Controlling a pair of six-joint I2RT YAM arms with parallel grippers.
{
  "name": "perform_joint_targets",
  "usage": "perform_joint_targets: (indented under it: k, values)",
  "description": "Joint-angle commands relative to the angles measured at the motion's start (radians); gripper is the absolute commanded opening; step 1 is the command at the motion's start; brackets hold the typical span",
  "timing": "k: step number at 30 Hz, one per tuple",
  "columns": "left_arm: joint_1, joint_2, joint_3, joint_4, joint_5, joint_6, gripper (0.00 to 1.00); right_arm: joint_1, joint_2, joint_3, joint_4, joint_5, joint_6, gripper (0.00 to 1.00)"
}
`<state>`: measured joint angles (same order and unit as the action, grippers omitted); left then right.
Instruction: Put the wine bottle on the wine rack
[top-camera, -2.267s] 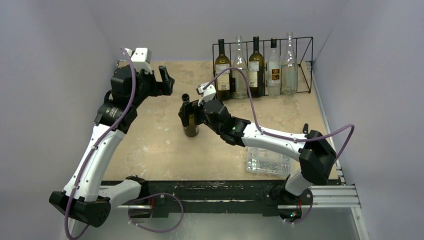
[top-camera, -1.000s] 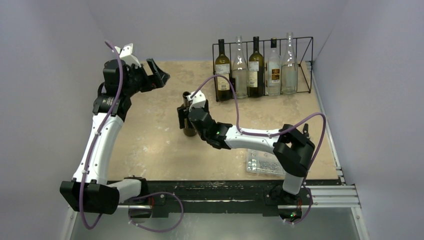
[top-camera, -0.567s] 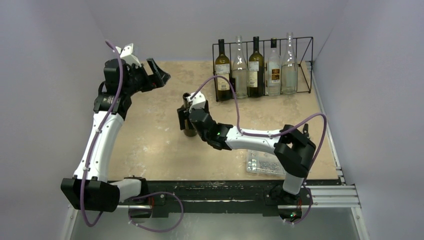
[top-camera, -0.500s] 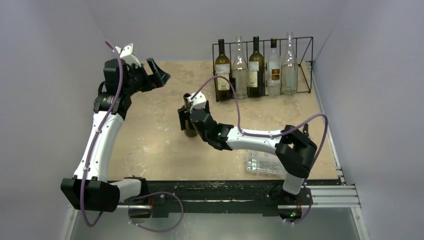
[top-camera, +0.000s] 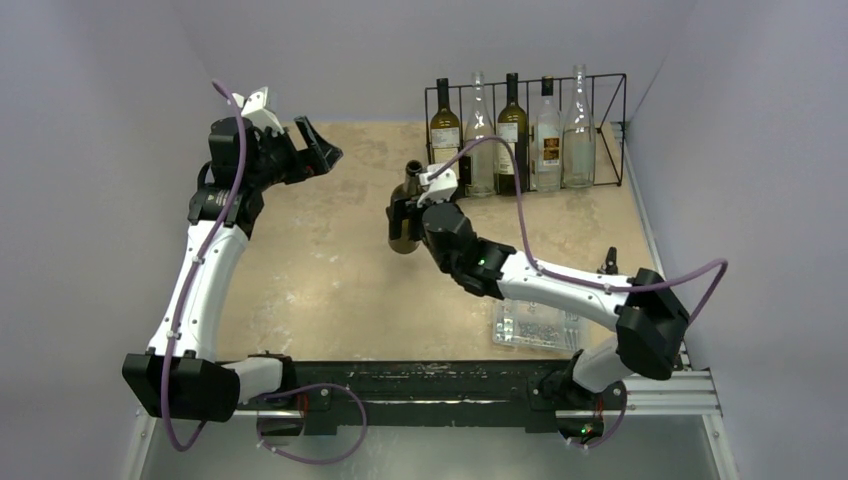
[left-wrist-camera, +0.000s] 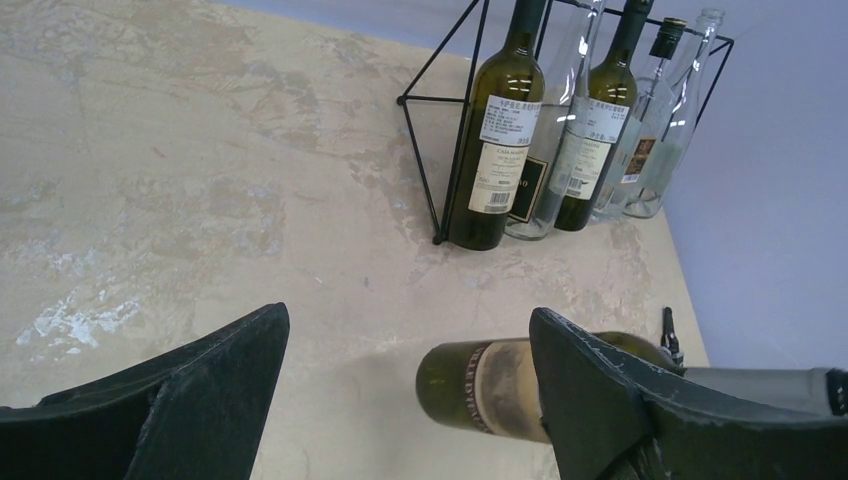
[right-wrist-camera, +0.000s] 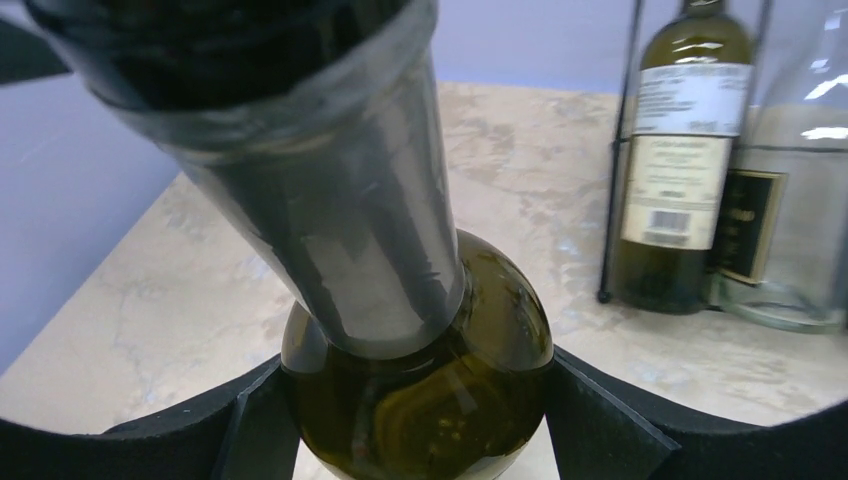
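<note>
While the right gripper (top-camera: 405, 214) clasps the wine bottle (top-camera: 404, 236) around its body, jaws spread wide, just left of the wine rack (top-camera: 600, 76), the left gripper (top-camera: 316, 152) hangs wide open and empty. I cannot tell whether the bottle's base touches the table (top-camera: 300, 270).

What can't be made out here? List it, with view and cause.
Left wrist: middle of the wine bottle, behind a finger of the left gripper.
Right wrist: its label and base, under its own shoulder; right end of the wine rack, cut off.
Top: contents of the parts box, too small, partly under the right arm.
</note>
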<state>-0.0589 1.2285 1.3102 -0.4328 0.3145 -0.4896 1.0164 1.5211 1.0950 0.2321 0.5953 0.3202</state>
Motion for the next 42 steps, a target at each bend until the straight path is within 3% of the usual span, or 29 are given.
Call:
perform_joint_targets:
  k: [1,13,29,35,42]
  values:
    - [0.008,-0.002,0.007,0.051,0.036,-0.025,0.9,-0.064,-0.115,-0.026,0.067,0.07,-0.002,0.0]
    - [0.008,0.004,0.006,0.059,0.06,-0.046,0.9,-0.36,-0.251,-0.048,-0.089,0.178,-0.026,0.0]
    - [0.006,0.014,0.009,0.052,0.06,-0.045,0.9,-0.628,-0.261,-0.098,-0.066,0.367,-0.13,0.0]
    - [0.006,0.018,0.007,0.054,0.064,-0.048,0.91,-0.762,-0.248,-0.103,-0.05,0.342,-0.152,0.0]
    - [0.008,0.02,0.005,0.063,0.081,-0.061,0.91,-0.911,-0.175,-0.088,0.022,0.174,-0.161,0.0]
